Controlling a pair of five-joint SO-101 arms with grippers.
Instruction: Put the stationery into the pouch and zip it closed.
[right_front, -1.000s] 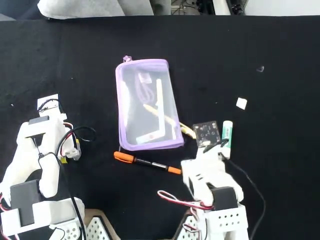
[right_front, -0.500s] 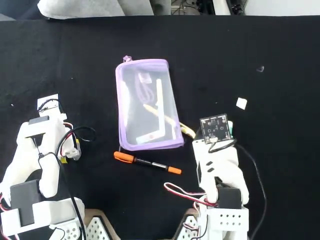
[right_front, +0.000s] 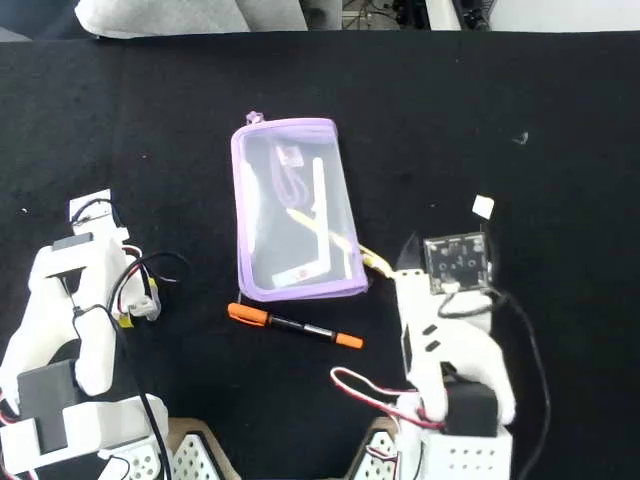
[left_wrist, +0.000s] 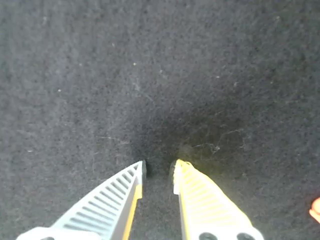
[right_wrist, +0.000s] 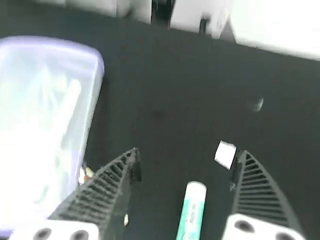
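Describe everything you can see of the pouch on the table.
The pouch is a flat, see-through rectangle edged in lilac, lying on the black table. Its zip pull sits at the far left corner. Inside lie white strips; a yellow pencil pokes out at the near right corner. An orange pen lies beside its near edge.

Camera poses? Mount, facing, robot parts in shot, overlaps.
High view: fixed above, looking down on the table; left arm and right arm at the bottom edge.
Left wrist view: on the left arm, facing bare table past the left gripper.
Right wrist view: on the right arm, facing across the table past the right gripper, glue stick on the table below its open fingers.
Shared: high and right wrist show the pouch and the white block.
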